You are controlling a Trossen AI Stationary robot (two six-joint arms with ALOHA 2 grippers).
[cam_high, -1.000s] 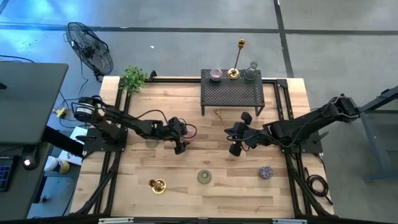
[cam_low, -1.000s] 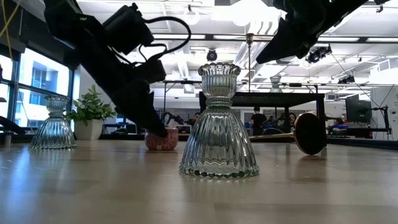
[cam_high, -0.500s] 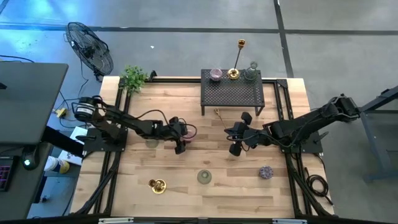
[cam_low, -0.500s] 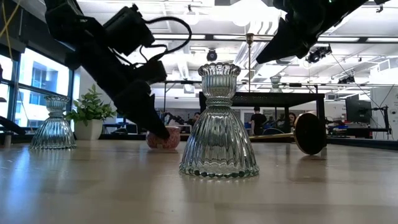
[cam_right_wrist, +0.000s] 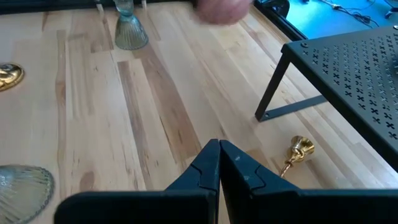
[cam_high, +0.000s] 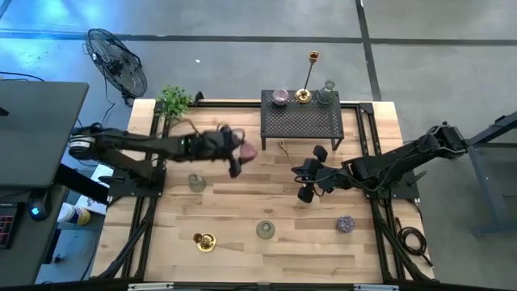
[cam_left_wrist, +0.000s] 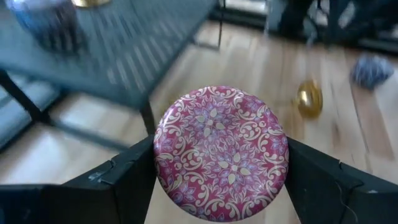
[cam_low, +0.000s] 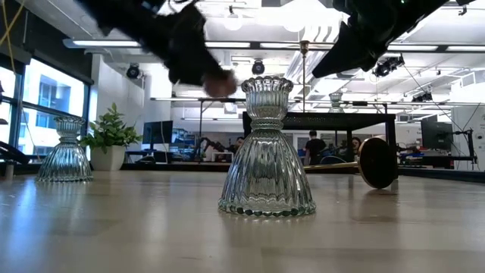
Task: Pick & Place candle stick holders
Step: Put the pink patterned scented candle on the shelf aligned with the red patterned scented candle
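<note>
Reaching toward the rack (cam_high: 301,121), the left gripper (cam_high: 239,153) clamps the pink holder (cam_left_wrist: 221,153) above the table (cam_high: 242,218).

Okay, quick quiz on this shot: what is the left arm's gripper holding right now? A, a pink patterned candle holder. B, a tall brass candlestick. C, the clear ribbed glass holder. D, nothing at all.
A: in the left wrist view the pink patterned candle holder sits clamped between the jaws of the left gripper, and the high view shows it carried above the table toward the black mesh rack.
</note>
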